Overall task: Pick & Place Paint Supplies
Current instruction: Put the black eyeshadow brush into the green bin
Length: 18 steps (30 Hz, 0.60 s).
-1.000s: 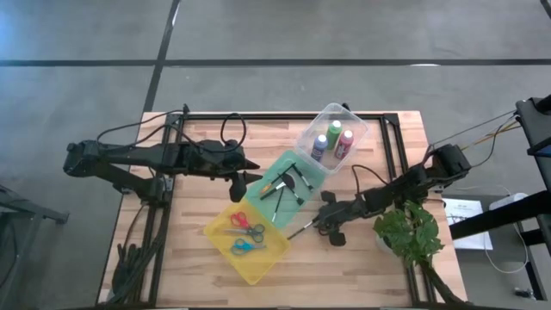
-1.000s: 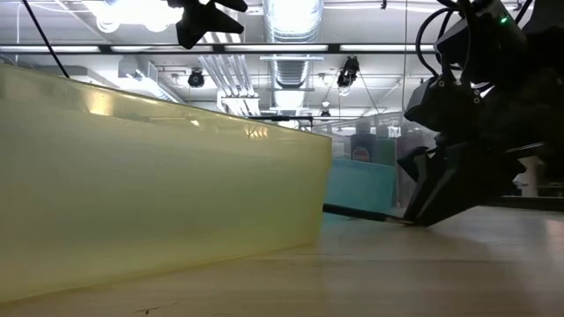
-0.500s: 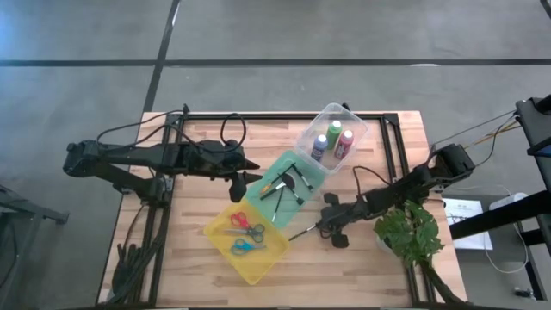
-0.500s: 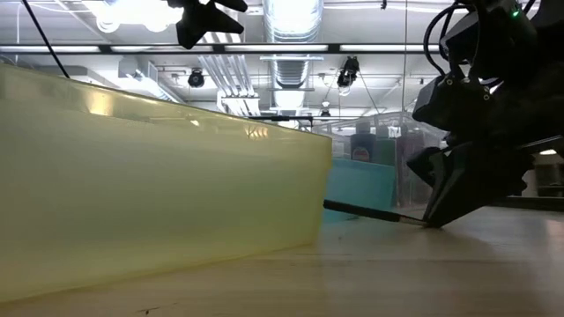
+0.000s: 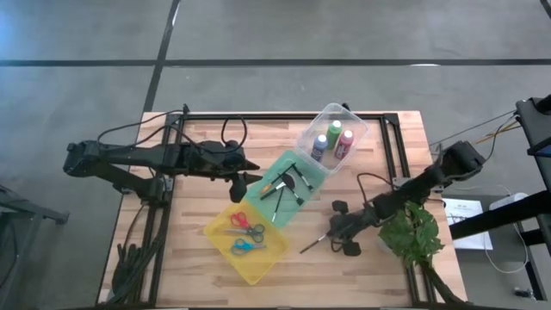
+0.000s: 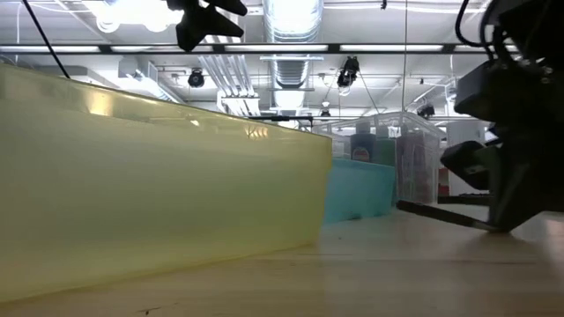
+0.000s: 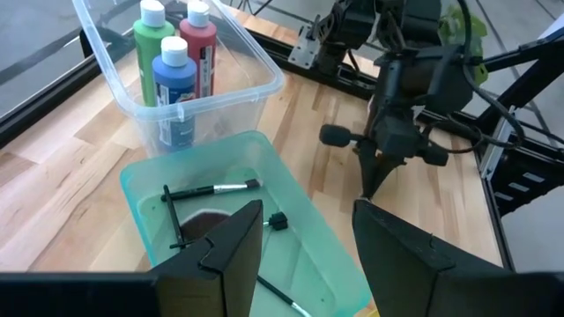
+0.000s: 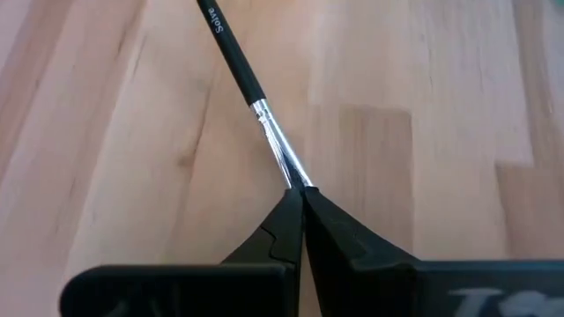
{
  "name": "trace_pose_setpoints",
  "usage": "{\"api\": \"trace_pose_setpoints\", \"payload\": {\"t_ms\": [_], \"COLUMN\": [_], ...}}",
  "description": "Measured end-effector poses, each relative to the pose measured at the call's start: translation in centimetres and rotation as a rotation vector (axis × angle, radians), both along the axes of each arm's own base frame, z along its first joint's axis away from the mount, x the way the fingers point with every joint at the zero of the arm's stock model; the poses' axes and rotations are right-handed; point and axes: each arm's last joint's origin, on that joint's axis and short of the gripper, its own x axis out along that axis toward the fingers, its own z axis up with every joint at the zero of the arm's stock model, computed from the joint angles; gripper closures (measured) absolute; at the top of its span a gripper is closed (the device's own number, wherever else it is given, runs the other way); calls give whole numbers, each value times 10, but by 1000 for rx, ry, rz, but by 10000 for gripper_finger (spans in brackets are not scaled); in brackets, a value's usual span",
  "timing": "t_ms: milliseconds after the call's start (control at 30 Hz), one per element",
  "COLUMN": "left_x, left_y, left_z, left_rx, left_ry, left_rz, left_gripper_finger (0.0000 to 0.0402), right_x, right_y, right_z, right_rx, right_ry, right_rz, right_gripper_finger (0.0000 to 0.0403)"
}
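A: From above, where is the brush?
B: On the bare table, between the yellow bin and the plant. The right gripper is closed on its bristle end; the handle points away toward the yellow bin.
A: And the left gripper?
B: It hangs over the edge of the green bin, fingers parted, empty.
A: The low view?
B: The brush slants from the gripper toward the green bin, tilted.
A: Left wrist?
B: Three bottles stand in the clear bin; brushes lie in the green bin.
A: Right wrist?
B: Fingertips meet on the ferrule, pinching the brush.
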Motion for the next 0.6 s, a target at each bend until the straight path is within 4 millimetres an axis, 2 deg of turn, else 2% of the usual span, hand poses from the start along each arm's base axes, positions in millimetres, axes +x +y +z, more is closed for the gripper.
{"api": "trace_pose_setpoints", "payload": {"t_ms": [333,600], "left_x": [0,0], "left_y": [0,0], "left_z": [0,0], "left_rx": [8,8], "left_ry": [1,1], "left_rz": [-1,-1], "left_gripper_finger": [217,217], "right_x": [-15,-12], "right_y": [-7,-7], "right_z": [27,48], "right_rx": [-64,-51], "right_ry": [-61,-150], "right_rz": [-83,-97], "right_gripper_finger": [396,396]}}
